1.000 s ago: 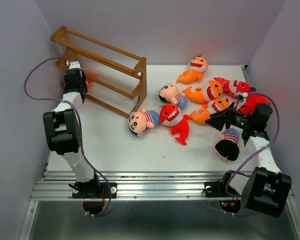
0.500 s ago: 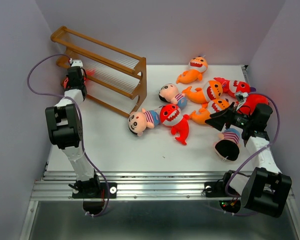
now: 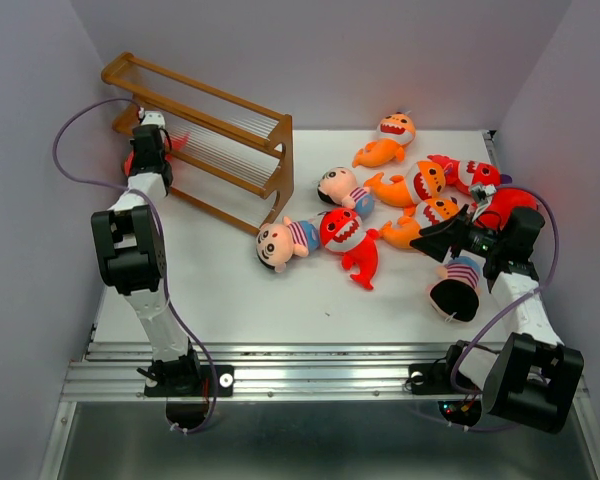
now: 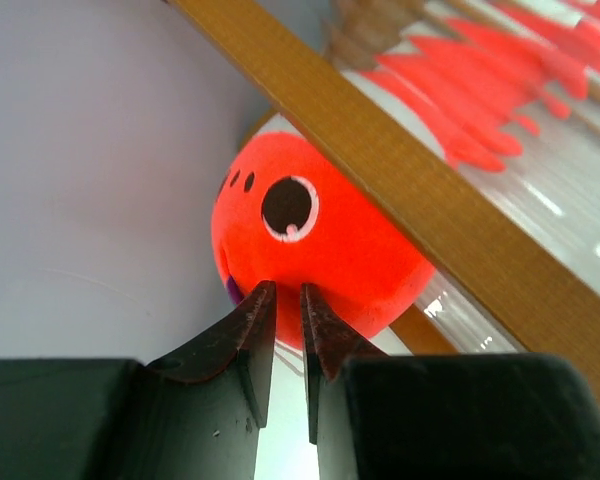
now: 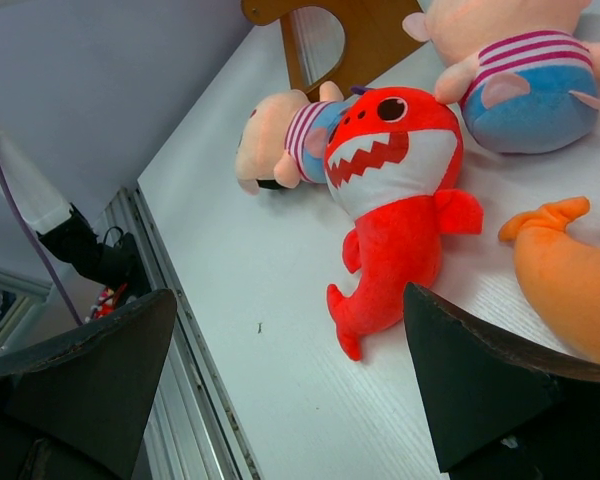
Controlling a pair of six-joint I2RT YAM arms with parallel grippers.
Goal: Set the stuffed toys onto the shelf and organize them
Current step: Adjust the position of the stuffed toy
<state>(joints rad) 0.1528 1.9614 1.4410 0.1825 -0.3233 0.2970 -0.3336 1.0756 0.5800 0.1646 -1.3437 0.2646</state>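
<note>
The brown wooden shelf (image 3: 220, 140) stands at the back left. My left gripper (image 3: 150, 138) is at its left end, its jaws nearly together and empty, just in front of the face of a red shark (image 4: 320, 240). That shark lies under the shelf's side rail (image 4: 410, 180). My right gripper (image 3: 442, 238) is wide open and empty above the table beside the toy pile. A red shark (image 3: 348, 240) and a striped-shirt boy (image 3: 280, 243) lie in the middle. They also show in the right wrist view, the shark (image 5: 395, 200) and the boy (image 5: 280, 140).
More toys lie at the right: a boy (image 3: 342, 187), orange sharks (image 3: 390, 138) (image 3: 415, 185) (image 3: 425, 218), red sharks (image 3: 470, 172) (image 3: 505, 205) and a black-haired boy (image 3: 458, 290) under my right arm. Walls close in left, back and right. A metal rail (image 3: 310, 375) runs along the near edge.
My left gripper has moved farther back along the shelf's left end. The right arm and the other toys have not moved.
</note>
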